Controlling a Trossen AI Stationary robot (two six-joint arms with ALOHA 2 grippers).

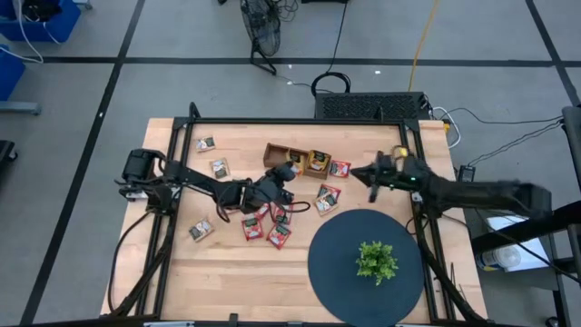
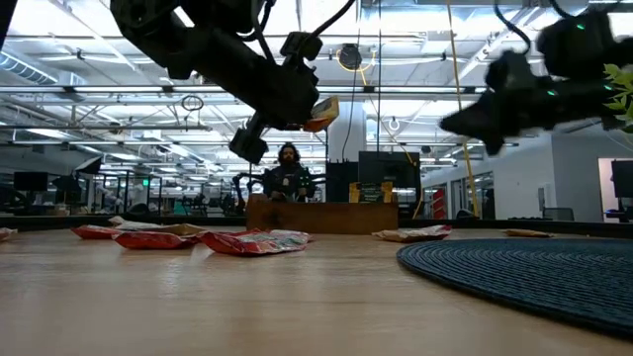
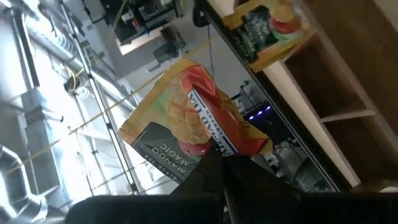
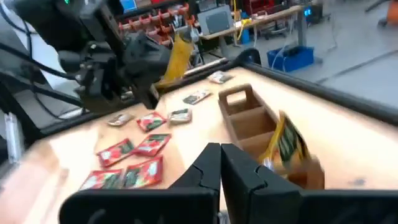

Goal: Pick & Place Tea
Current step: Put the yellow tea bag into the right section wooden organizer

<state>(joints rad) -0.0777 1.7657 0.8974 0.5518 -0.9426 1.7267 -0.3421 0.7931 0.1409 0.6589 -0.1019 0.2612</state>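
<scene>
An orange tea sachet (image 3: 193, 121) is pinched in the closed left gripper (image 1: 289, 171) above the table (image 1: 236, 272), just beside the wooden tray (image 1: 277, 152) near the far edge. The right gripper (image 1: 372, 188), closed and empty, waits in the air toward the right edge, just beyond the dark round mat (image 1: 336, 263). One sachet (image 1: 318, 162) stands in the tray, two compartments look empty, and about ten sachets lie loose on the table, so most work remains.

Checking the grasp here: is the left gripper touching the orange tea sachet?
Touching. The left wrist view shows the left gripper pinching the orange sachet by its edge; the low view shows it held clear above the table.
</scene>
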